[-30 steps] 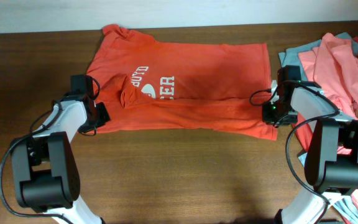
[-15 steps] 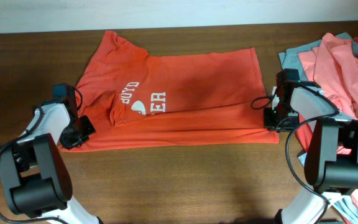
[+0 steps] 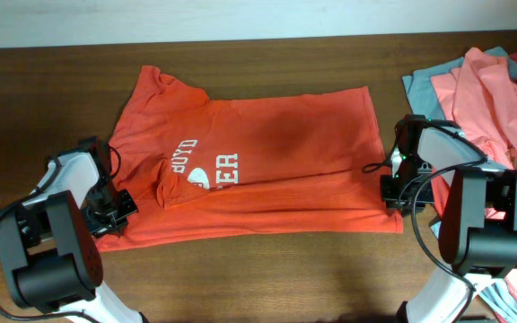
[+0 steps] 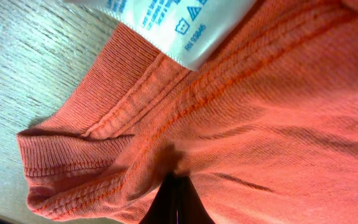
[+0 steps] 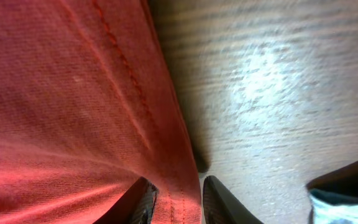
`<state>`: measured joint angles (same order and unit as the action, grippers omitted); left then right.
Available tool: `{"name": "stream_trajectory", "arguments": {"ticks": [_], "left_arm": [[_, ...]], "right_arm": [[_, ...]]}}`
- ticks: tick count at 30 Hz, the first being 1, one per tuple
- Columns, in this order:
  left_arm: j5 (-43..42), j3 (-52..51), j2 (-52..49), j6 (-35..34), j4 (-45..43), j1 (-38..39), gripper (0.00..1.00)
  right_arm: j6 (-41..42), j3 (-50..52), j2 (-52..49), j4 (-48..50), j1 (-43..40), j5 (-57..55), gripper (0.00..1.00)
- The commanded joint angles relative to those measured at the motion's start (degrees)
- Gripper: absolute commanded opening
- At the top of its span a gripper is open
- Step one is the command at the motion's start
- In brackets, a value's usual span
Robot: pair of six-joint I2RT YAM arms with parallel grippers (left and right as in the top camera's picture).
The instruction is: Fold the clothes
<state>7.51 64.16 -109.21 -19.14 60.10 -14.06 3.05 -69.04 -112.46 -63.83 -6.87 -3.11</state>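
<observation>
Overhead: white print [image 3: 206, 160] on the orange-red short-sleeved T-shirt [image 3: 276, 170] sits sideways, "BOYD" over "ER"; the rest of that word is lost in a fold. Left wrist cam: white care label [image 4: 179, 25] w/ blue wash symbols beside a stitched seam, small text too fine to read. T-shirt lies spread sideways, mostly flat, at centre of the brown wooden surface [image 3: 240, 278], one sleeve at 11 o'clock, a small crease beside the print. Left claw [image 3: 119, 202] at the T-shirt's 8 o'clock edge, pinching bunched fabric. Right claw [image 3: 391, 190] at its 4 o'clock corner, fingers parted astride the stitched hem. Heap of salmon-pink shirts [image 3: 483, 99] over a teal-grey shirt [image 3: 424, 81] at the surface's 3 o'clock.
</observation>
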Motion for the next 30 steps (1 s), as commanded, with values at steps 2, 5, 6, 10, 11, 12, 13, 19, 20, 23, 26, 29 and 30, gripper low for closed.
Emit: {"name": "stream_trajectory", "arguments": {"ticks": [2, 5, 6, 10, 11, 12, 13, 19, 20, 23, 26, 29, 30], "left_arm": [[-0.9, -3.1, -3.9, -0.6, 0.5, -0.6, 0.01], [-0.6, -3.1, -3.9, -0.5, 1.6, -0.6, 0.00], [-0.7, -3.1, -3.9, -0.5, 1.9, -0.6, 0.00], [-0.7, -3.1, -3.9, -0.5, 3.4, -0.6, 0.00], [-0.7, -3.1, -3.9, -0.5, 3.7, -0.6, 0.01], [-0.9, -3.1, -3.9, -0.5, 4.1, -0.6, 0.01], [-0.9, -3.1, -3.9, -0.5, 4.1, -0.6, 0.01], [-0.8, -2.3, -3.0, -0.5, 2.0, -0.5, 0.00], [-0.7, -1.9, -1.9, -0.5, 1.5, -0.5, 0.00], [-0.6, -0.1, 3.7, 0.1, 0.9, -0.3, 0.02], [-2.5, 2.6, 10.2, 2.9, 1.4, -0.3, 0.12], [-6.6, 5.6, 20.5, 6.9, 1.6, -0.3, 0.40], [-6.7, 5.9, 22.6, 7.3, 1.6, -0.3, 0.52]], "right_arm": [[0.9, 1.7, -2.3, -1.9, -0.3, 1.4, 0.33], [0.9, 1.7, -2.3, -3.1, -0.3, 1.4, 0.35], [0.9, 1.7, -2.3, -3.5, -0.3, 1.4, 0.35], [0.9, 1.7, -2.3, -5.8, -0.3, 2.7, 0.35], [0.8, 1.7, -2.3, -6.2, -0.3, 3.0, 0.36], [0.8, 1.7, -2.3, -6.9, -0.3, 3.1, 0.36], [0.8, 1.7, -2.3, -7.0, -0.3, 3.1, 0.36], [0.9, 0.1, -1.3, -5.6, -0.3, 3.1, 0.43], [0.9, -1.0, -0.3, -5.6, -0.3, 3.1, 0.45], [0.9, -6.0, 3.9, -6.8, -0.3, 3.1, 0.49], [0.8, -12.5, 8.2, -9.3, -0.3, 2.3, 0.51], [0.8, -20.5, 12.8, -11.9, -0.3, 2.3, 0.52], [0.8, -22.1, 13.9, -12.3, -0.3, 2.3, 0.52]]}}
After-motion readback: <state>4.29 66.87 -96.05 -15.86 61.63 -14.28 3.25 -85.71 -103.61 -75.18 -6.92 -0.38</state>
